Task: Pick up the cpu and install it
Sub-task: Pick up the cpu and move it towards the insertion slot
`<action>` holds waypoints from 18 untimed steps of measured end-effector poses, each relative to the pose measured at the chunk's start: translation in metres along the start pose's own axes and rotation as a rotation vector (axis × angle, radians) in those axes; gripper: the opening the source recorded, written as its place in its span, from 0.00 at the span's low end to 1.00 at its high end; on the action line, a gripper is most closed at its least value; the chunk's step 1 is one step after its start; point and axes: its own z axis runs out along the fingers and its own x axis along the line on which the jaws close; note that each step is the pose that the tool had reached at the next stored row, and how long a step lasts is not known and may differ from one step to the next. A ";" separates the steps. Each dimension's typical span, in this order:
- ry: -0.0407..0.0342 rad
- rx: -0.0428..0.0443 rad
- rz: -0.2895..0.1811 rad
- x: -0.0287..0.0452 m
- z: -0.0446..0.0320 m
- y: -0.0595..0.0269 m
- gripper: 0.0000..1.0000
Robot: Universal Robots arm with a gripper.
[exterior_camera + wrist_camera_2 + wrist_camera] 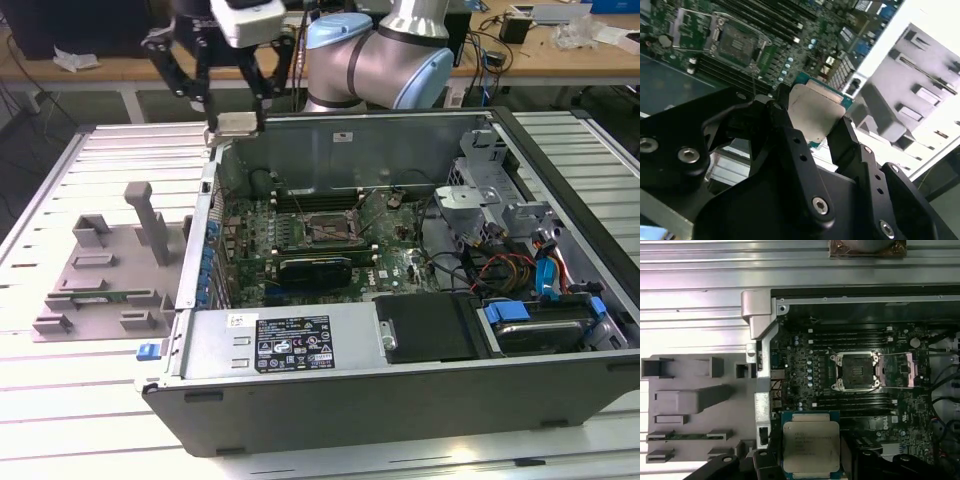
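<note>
Silver cpu [815,112] clamped in gripper [813,119] over computer case [400,400].

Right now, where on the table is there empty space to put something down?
The ribbed table is bare in front of the grey holder, at the exterior view's lower left, and beyond the holder too. Inside the computer case it is crowded with the motherboard and cables, and the gripper holds the cpu over its corner.

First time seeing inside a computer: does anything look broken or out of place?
Nothing looks damaged. The socket on the board sits open and empty; the gripper holds the cpu near a corner of the case.
</note>
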 end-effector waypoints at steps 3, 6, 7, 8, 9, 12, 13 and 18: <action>-0.0001 -0.0001 0.000 -0.0185 0.0004 0.0006 0.55; 0.0000 0.0001 0.000 -0.0351 0.0007 0.0012 0.55; 0.0000 0.0001 0.000 -0.0390 0.0008 0.0014 0.55; 0.0000 0.0000 0.000 -0.0433 0.0009 0.0015 0.55; 0.0000 0.0000 0.000 -0.0519 0.0011 0.0018 0.55; 0.0000 0.0001 0.000 -0.0650 0.0014 0.0023 0.55; 0.0001 0.0001 0.000 -0.0665 0.0014 0.0023 0.55; 0.0000 0.0000 0.000 -0.0674 0.0070 0.0022 0.55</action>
